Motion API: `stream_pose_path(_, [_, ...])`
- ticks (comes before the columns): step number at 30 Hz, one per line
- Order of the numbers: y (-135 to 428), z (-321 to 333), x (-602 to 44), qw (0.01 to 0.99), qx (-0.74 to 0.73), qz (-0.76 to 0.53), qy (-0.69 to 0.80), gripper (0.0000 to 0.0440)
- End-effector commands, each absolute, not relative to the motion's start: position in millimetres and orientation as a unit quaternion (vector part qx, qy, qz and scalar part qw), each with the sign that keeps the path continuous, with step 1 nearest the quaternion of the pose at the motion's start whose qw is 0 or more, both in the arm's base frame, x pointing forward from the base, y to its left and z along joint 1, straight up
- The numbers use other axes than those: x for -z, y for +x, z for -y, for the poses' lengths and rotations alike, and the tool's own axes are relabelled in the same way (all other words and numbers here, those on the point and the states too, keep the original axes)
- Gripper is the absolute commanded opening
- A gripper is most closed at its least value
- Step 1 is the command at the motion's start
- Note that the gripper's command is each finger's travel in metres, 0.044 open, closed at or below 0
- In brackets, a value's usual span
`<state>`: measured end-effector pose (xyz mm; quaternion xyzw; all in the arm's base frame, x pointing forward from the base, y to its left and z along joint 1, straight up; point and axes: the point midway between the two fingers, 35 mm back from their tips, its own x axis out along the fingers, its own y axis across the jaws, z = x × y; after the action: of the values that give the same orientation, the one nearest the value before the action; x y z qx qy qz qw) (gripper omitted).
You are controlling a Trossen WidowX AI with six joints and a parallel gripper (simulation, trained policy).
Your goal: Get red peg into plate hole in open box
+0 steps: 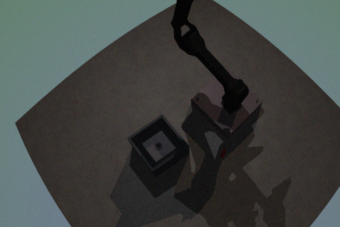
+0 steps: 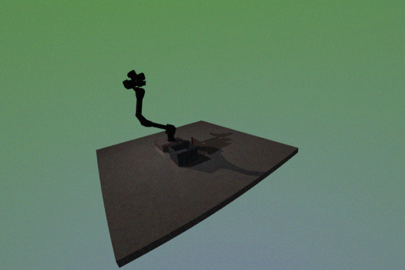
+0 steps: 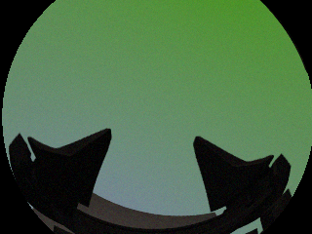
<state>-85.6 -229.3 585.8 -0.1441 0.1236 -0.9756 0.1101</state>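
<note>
The red peg [image 1: 223, 153] [image 2: 192, 140] stands upright on the table, apart from the box, near the arm's base. The open grey box [image 1: 145, 128] [image 2: 174, 158] stands beside the base. In the top view its light bottom plate [image 1: 153, 140] shows a round dark hole [image 1: 158, 145] with no peg in it. My gripper [image 3: 153, 137] is open and empty, its two dark fingers wide apart against the background. It is raised high above the table, far from peg and box, and partly cut off at the top of the top view.
The pinkish base plate [image 1: 249, 100] under the arm lies close to both peg and box. The brown table [image 1: 109, 87] [image 2: 147, 195] has dark shadows of the arm and box across it. Its edges show in the top and exterior views.
</note>
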Motion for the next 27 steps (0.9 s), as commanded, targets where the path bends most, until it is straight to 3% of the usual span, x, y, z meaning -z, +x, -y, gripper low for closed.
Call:
stream_pose_path(1, [-88.6,222.9,-587.9,0.103,0.976,-0.119,-0.15,0.0418])
stream_pose_path(3, [-96.5,204.5,-592.9,0.083,0.978,-0.099,-0.161,0.044])
stream_pose_path(15, [-125.8,75.2,-607.5,-0.054,0.973,0.053,-0.218,0.044])
stream_pose_path(27, [-116.7,-51.9,-588.0,-0.202,0.923,0.185,-0.271,0.044])
